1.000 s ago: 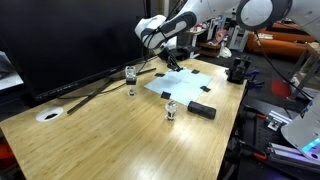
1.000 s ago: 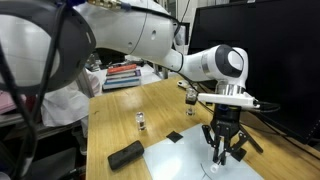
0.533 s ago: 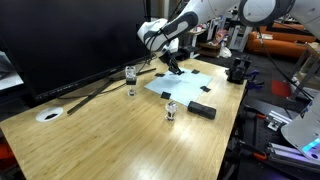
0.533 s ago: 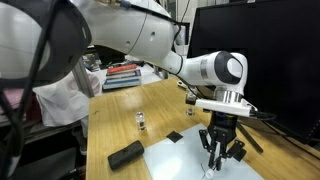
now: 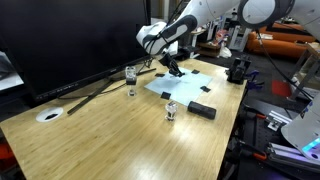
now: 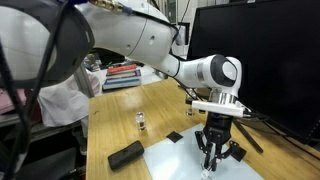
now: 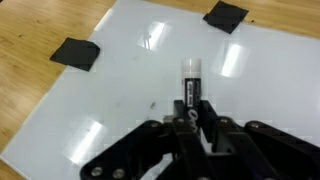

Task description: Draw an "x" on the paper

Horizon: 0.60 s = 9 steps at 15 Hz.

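Shifted slightly across the paper (image 7: 110,100), gripper (image 7: 192,118) pinches a marker (image 7: 190,78) above it.

One paper (image 5: 190,80) is lying on one table (image 5: 100,140), with two tape pieces (image 7: 75,52) (image 7: 226,15) showing in the wrist view. Two small jars (image 5: 130,76) (image 5: 170,109), one black block (image 5: 203,110) and one white disc (image 5: 48,114) are standing on the wood. One gripper (image 7: 190,116) is clamping one marker (image 7: 190,88).
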Motion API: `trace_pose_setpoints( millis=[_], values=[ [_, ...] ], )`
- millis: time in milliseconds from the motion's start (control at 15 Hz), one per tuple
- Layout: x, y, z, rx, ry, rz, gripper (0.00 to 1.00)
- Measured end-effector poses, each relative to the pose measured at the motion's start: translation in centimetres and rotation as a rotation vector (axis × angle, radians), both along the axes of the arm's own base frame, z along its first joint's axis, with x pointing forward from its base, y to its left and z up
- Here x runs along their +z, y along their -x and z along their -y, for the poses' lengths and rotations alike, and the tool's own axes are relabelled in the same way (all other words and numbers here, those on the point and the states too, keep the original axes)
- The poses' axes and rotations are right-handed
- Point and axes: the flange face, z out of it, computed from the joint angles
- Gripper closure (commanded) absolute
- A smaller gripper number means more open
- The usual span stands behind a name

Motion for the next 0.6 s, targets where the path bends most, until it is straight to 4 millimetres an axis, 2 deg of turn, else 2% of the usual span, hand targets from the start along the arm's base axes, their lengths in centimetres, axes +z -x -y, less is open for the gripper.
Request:
trace_pose_setpoints(
  millis=[267,600],
  values=[
    [-0.3,0.4,-0.7,0.015,0.029,-0.038,0.95],
    [-1.4,0.8,-0.4,0.019,0.051,-0.066,0.95]
  ],
)
